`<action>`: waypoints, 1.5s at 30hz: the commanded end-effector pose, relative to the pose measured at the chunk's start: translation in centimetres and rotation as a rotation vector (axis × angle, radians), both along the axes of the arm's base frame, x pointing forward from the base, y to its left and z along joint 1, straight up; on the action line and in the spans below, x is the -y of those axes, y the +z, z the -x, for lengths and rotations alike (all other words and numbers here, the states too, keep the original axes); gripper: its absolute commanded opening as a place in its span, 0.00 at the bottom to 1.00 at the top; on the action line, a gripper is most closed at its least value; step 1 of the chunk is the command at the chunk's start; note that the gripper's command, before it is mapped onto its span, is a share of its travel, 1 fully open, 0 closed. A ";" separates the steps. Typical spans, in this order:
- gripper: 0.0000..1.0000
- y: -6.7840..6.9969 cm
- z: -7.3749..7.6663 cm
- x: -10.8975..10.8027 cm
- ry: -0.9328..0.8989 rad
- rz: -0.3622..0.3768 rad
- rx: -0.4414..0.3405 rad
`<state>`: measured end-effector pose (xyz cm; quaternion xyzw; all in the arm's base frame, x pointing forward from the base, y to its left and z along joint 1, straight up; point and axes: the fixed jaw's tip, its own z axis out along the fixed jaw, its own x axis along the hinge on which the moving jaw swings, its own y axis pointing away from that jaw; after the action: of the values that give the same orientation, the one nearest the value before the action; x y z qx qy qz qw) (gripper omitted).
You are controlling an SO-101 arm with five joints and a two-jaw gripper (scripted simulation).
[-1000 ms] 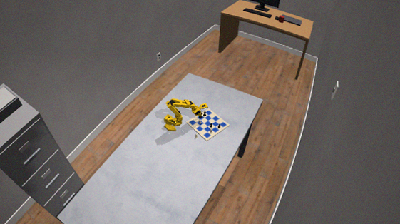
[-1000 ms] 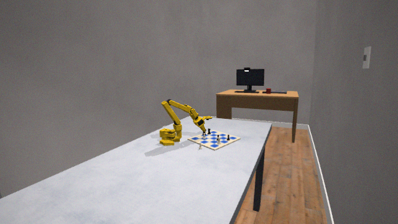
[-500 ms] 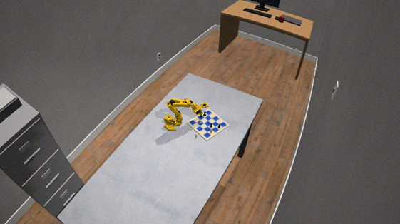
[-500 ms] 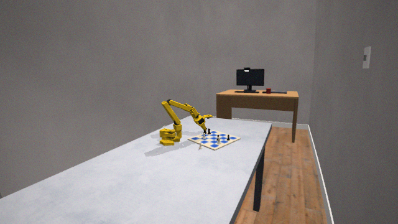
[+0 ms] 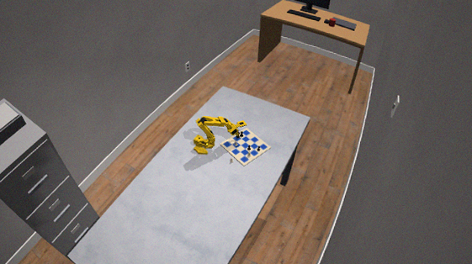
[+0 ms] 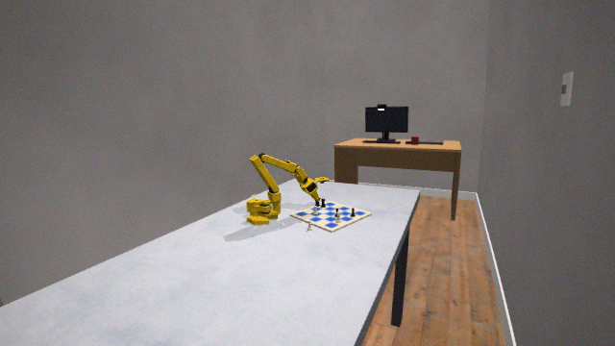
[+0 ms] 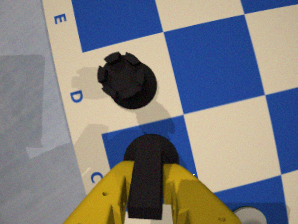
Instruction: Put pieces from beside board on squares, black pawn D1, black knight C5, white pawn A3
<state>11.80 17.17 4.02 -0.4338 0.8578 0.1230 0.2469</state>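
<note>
A black piece [image 7: 150,163] is held tight in the gripper [image 7: 149,185] above the board [image 5: 245,146]. The board is set on a long grey bench [image 5: 179,212]. A wooden floor [image 5: 335,165] and grey walls [image 6: 144,82] are seen around it.

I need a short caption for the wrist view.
Gripper holding a black piece above the board, beside another black piece.

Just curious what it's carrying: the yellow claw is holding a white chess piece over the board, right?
Not white. The wrist view shows the claw clamped on a black chess piece over the board; the rest is right.
</note>
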 end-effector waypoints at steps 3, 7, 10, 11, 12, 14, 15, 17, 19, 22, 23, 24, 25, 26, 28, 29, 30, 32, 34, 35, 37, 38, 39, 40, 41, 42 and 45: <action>0.00 -0.6 0.0 0.3 -0.001 0.013 -0.006; 0.00 -0.7 0.0 0.3 -0.001 0.013 -0.006; 0.00 -0.7 0.0 0.3 -0.001 0.013 -0.006; 0.00 -0.7 0.0 0.3 -0.001 0.013 -0.006; 0.00 -0.8 0.1 0.3 -0.001 0.013 -0.006; 0.00 -1.0 0.1 0.4 -0.001 0.013 -0.006; 0.00 -1.0 0.1 0.4 -0.001 0.013 -0.006; 0.00 -1.4 0.3 0.6 -0.001 0.014 -0.006; 0.00 -1.7 0.4 0.8 -0.001 0.014 -0.006; 0.00 -1.7 0.4 0.8 -0.001 0.014 -0.006; 0.00 -1.7 0.4 0.8 -0.001 0.014 -0.006; 0.00 -1.7 0.4 0.8 -0.001 0.014 -0.006; 0.00 -1.7 0.4 0.8 -0.001 0.014 -0.006; 0.00 -1.7 0.4 0.8 -0.001 0.014 -0.006; 0.00 -1.7 0.4 0.8 -0.001 0.014 -0.006; 0.00 -1.7 0.4 0.8 -0.001 0.014 -0.006; 0.00 -1.7 0.4 0.8 -0.001 0.014 -0.006; 0.00 -1.7 0.4 0.8 -0.001 0.014 -0.006; 0.00 -1.6 0.4 0.8 -0.001 0.014 -0.006; 0.00 -1.6 0.4 0.8 -0.001 0.014 -0.006; 0.00 -1.6 0.4 0.8 -0.001 0.014 -0.006; 0.00 -1.6 0.4 0.8 -0.001 0.014 -0.006; 0.00 -1.6 0.4 0.8 -0.001 0.014 -0.006; 0.00 -1.6 0.4 0.8 -0.001 0.014 -0.006; 0.00 -1.6 0.4 0.8 -0.001 0.014 -0.006; 0.00 -1.6 0.4 0.8 -0.001 0.014 -0.006; 0.00 -1.5 0.4 0.8 -0.001 0.014 -0.006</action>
<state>11.49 16.75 2.75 -0.4335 0.8574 0.1236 0.2482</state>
